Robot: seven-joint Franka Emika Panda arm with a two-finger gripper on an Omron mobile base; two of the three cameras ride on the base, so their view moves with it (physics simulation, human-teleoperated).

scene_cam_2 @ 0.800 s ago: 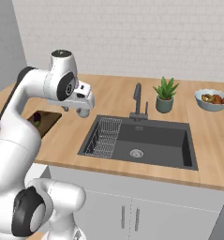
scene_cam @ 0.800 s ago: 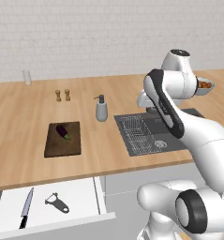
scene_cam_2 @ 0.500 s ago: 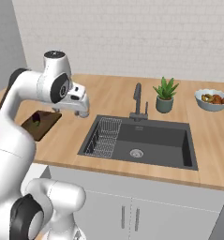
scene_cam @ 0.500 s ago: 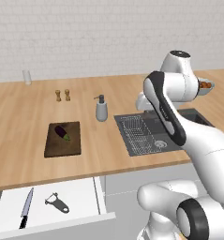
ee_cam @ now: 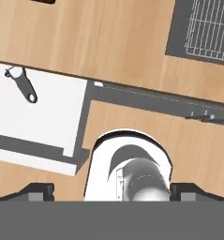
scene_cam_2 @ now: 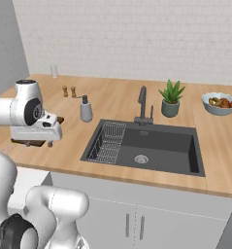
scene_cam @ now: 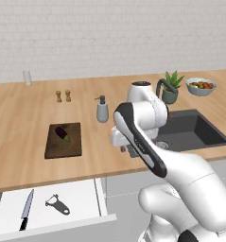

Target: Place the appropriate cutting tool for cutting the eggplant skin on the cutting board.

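Wooden table (scene_cam: 20, 156) runs under a white brick wall, with a dark sink (scene_cam_2: 158, 146) set into it. On the table lies the board (scene_cam: 63, 140), and the eggplant (scene_cam: 63, 133) rests on its far half, long axis slanting from far-left to near-right. Below the table edge a white drawer (scene_cam: 81, 201) stands pulled out. Inside it the peeler (scene_cam: 57, 204) lies flat, forked head toward the table, handle slanting toward the drawer front and right. A knife (scene_cam: 26, 216) lies just left of it, tip away from the drawer front. The gripper (scene_cam_2: 38, 142) hangs over the table edge near the board, holding nothing; I cannot tell how wide its fingers stand.
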